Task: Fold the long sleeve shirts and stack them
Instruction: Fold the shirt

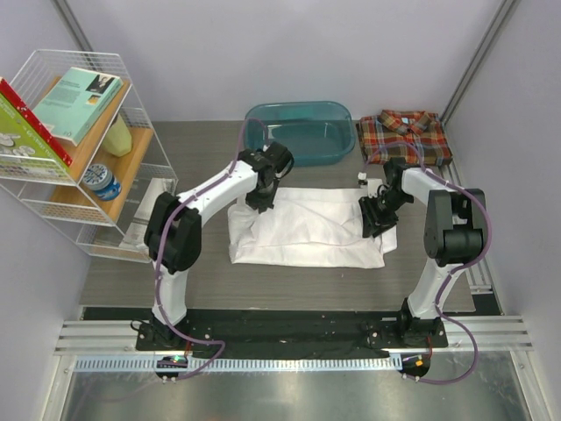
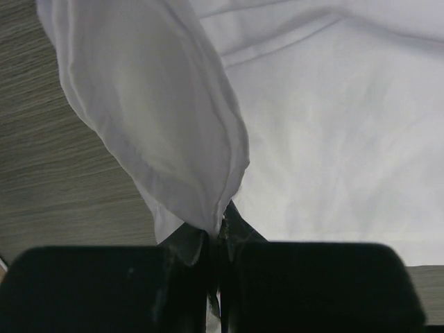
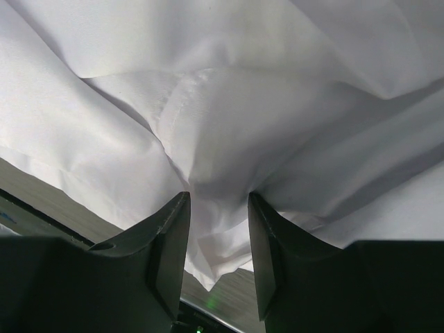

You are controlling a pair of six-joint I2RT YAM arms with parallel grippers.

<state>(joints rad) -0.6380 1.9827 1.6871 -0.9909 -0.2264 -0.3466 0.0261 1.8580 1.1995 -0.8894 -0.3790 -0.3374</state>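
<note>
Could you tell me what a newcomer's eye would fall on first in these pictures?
The white shirt spread at the centre of the table draws the eye. The left gripper pinches a fold near its far left corner, and the right gripper straddles bunched cloth at its right edge. Next comes the bright plaid shirt at the far right, beside the teal tub.
</note>
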